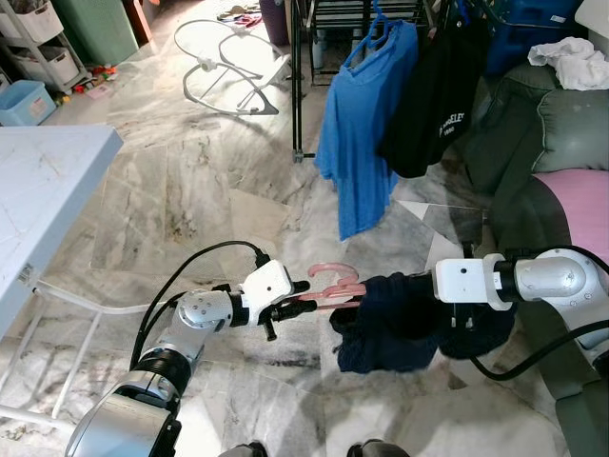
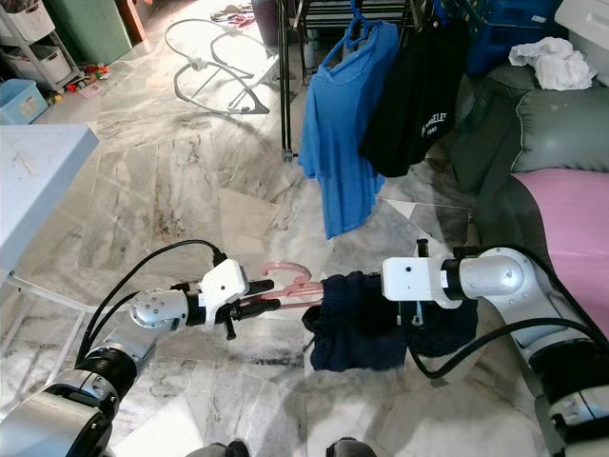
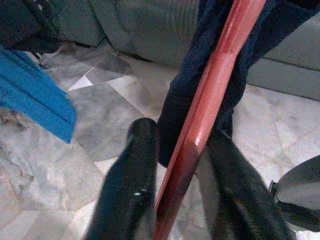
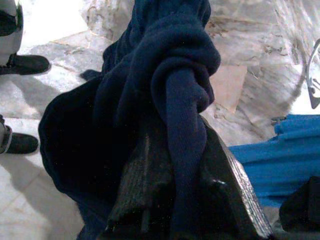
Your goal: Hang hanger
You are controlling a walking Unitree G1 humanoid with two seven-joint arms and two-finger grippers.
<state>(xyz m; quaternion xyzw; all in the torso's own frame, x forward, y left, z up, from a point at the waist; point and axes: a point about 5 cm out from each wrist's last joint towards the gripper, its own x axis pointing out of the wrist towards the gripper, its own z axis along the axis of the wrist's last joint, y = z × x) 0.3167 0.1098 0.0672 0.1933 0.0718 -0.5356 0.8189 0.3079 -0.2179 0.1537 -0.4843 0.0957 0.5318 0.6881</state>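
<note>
Two grippers meet at mid-height over the grey marble floor (image 1: pixel 190 209) in the left eye view. The left gripper (image 1: pixel 306 302) clamps one end of the pink plastic hanger (image 1: pixel 333 286), which carries a dark navy knitted garment (image 1: pixel 390 324); the right gripper (image 1: pixel 440 309) is buried in that cloth. Behind hang a blue T-shirt (image 1: pixel 366 124) and a black T-shirt (image 1: pixel 433 95). Left wrist view: black fingers (image 3: pixel 127 185) pinch the hanger's bar. Right wrist view: fingers (image 4: pixel 142 180) clamp bunched navy fabric.
</note>
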